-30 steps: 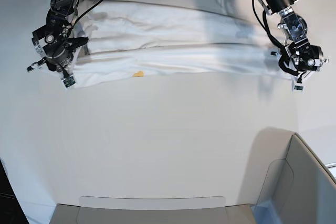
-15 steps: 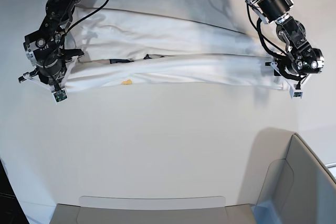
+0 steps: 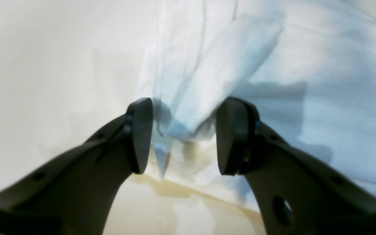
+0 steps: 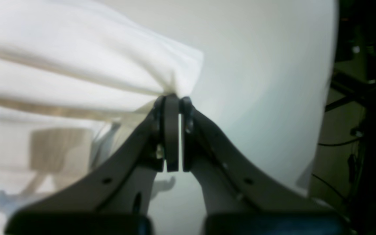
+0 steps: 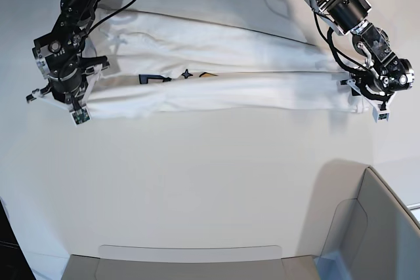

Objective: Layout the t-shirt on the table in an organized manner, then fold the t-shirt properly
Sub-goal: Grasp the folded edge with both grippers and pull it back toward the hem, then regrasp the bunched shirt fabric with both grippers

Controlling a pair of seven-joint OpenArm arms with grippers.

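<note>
Lying folded lengthwise on table (image 5: 197, 181), t-shirt (image 5: 216, 90), right gripper (image 4: 172, 101) pinching corner

I am counting one t-shirt (image 5: 216, 70) stretching across the upper part of the base view, one table (image 5: 197, 181) filling most of the frame, two arms entering from the upper corners, and one grey bin-like corner piece (image 5: 377, 227) sitting at lower right.

We see the t-shirt (image 5: 216, 63) stretched across the far table (image 5: 197, 181), left gripper (image 5: 367, 96) at its right end, right gripper (image 5: 69, 100) at its left
</note>
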